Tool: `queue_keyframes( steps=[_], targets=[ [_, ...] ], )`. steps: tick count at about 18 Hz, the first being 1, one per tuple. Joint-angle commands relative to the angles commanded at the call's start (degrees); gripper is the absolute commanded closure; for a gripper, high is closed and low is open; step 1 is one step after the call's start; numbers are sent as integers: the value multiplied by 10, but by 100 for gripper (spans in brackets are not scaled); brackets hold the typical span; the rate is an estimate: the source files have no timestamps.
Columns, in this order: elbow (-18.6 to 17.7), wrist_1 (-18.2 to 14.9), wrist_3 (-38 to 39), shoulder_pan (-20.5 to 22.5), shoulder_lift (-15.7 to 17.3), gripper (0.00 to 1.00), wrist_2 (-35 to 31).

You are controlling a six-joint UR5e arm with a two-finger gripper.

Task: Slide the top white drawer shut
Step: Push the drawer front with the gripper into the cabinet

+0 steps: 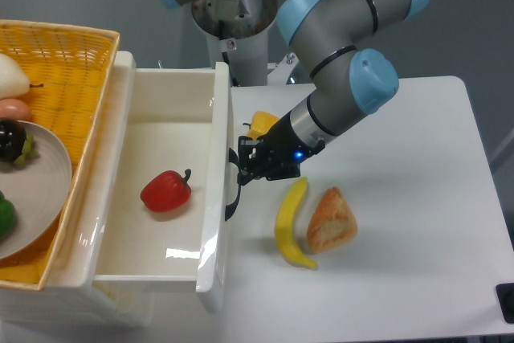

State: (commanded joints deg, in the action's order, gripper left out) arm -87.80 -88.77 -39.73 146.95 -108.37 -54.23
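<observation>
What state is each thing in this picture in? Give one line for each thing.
top white drawer: partly open, a red pepper lying inside.
end effector: against the drawer's black handle; fingers too dark to tell open or shut.
banana: lying flat on the table.
bread: lying beside the banana.
yellow pepper: partly hidden behind the arm.
basket: holding a plate.

**Colours on the white surface**

The top white drawer point(161, 130) is glossy white with a black handle point(232, 194), holding a red pepper point(165, 192). Yellow woven basket point(60, 62); yellow banana point(291, 222); golden-brown bread point(330, 219); grey arm point(345, 62) with light blue caps.
</observation>
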Motion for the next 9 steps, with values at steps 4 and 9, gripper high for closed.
queue_keyframes(
  steps=[4,9],
  targets=[
    [1,0,1,-6,1,100,0],
    [0,0,11,-16,2,99,2]
  ],
)
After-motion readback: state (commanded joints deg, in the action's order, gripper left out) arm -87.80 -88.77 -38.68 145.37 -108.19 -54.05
